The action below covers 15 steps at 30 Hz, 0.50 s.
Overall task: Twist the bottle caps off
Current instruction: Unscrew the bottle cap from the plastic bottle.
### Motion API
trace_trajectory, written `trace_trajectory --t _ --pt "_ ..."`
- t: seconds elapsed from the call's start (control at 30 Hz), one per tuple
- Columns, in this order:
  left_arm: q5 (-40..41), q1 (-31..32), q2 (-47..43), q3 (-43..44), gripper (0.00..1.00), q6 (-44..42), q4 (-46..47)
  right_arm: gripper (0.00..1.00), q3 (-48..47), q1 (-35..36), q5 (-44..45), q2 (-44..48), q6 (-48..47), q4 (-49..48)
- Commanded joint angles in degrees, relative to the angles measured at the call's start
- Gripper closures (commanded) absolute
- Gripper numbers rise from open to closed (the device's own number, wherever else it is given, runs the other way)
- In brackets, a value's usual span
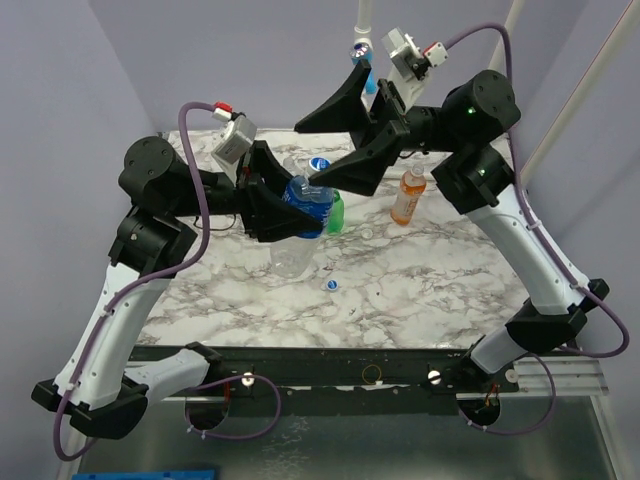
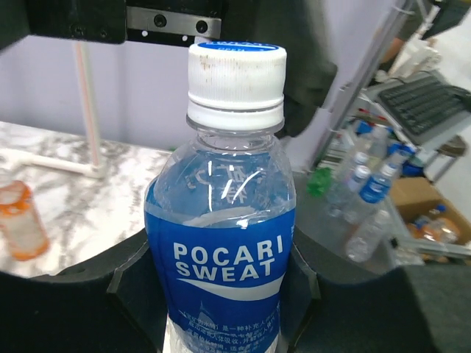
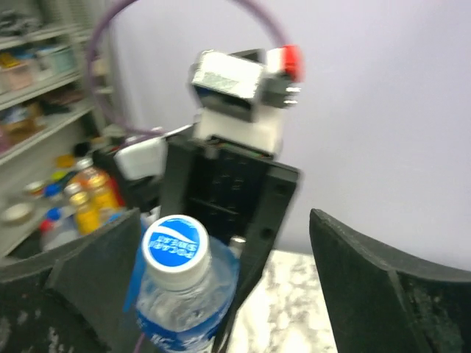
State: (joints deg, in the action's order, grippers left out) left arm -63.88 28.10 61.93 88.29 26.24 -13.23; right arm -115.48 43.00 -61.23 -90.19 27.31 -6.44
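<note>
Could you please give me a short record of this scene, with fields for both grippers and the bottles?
left gripper: shut on the clear plastic bottle with the blue label
white screw cap: on that bottle's neck
right gripper: open, fingers either side of the cap
orange plastic bottle: upright on the marble table
green bottle: beside the held one
loose cap: on the table

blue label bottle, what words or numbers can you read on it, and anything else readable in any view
"POCARI SWEAT": white letters on the blue label of the bottle.
Fine white print lower on that label: too small to read.
Blue print on top of the cap: blurred, unreadable.
Anything on the orange bottle: too small to read.
</note>
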Motion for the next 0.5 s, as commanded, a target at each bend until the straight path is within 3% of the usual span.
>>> trace_trajectory --t 0.0,0.13,0.27,0.4,0.47 --pt "13.8 -0.2 -2.7 -1.8 1.00 -12.1 -1.7 0.00 -3.9 -0.5 20.5 2.4 -9.4 14.5" --pt "26.7 -0.1 -3.8 -5.0 1.00 -21.8 -2.6 0.00 -8.0 0.4 27.6 -0.1 -9.9 21.0" --pt "37.0 -0.1 -3.3 -5.9 1.00 -27.7 -2.4 0.00 -13.5 4.4 40.8 -3.3 -14.6 29.6" --pt "46.2 0.2 -1.9 -5.5 1.00 -30.2 -2.5 0.01 -15.2 8.2 51.7 -5.5 -17.9 32.2" --pt "48.6 0.4 -1.4 -5.4 1.00 -31.0 -2.4 0.07 -15.9 9.1 56.1 -6.6 -18.3 32.9"
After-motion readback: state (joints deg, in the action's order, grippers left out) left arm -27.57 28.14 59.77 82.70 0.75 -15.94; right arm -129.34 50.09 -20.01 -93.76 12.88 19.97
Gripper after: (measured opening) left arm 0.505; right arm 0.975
